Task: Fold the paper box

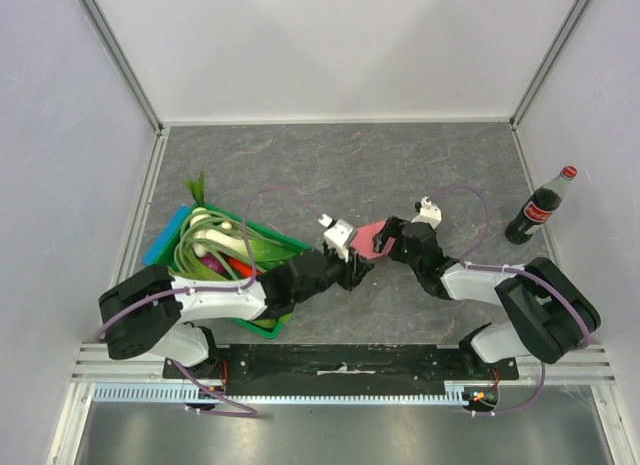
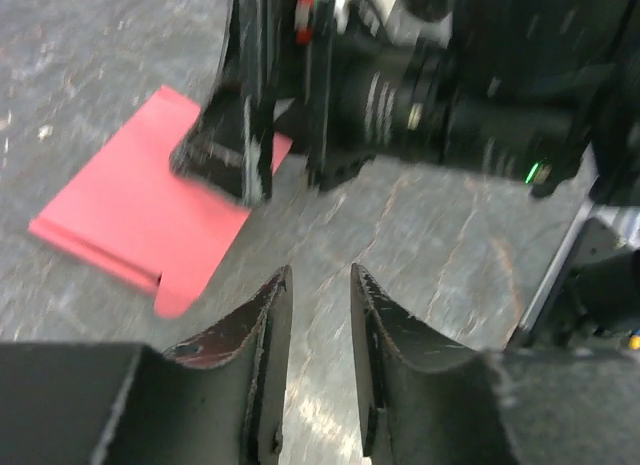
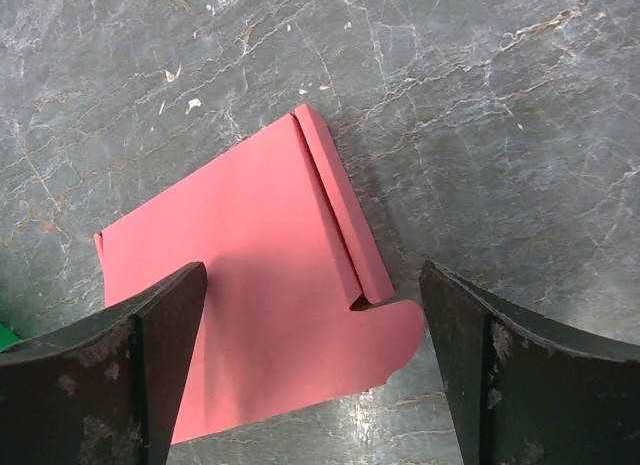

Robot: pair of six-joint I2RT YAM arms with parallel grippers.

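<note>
The paper box (image 3: pixel 260 275) is a pink card cut-out lying flat on the grey table, with one narrow flap (image 3: pixel 340 215) folded over along its edge and a rounded tab at a corner. My right gripper (image 3: pixel 315 275) hangs open and wide just above it, one finger over the card and the other beyond the tab. In the top view the paper box (image 1: pixel 372 232) shows between the two arms, with the right gripper (image 1: pixel 384 247) over it. My left gripper (image 2: pixel 320 270) is open by a narrow gap with nothing in it, beside the card (image 2: pixel 140 220).
A green crate (image 1: pixel 262 327) of vegetables stands at the left by the left arm, with a blue item (image 1: pixel 165 235) beside it. A cola bottle (image 1: pixel 540 207) stands at the right wall. White walls enclose the table on three sides.
</note>
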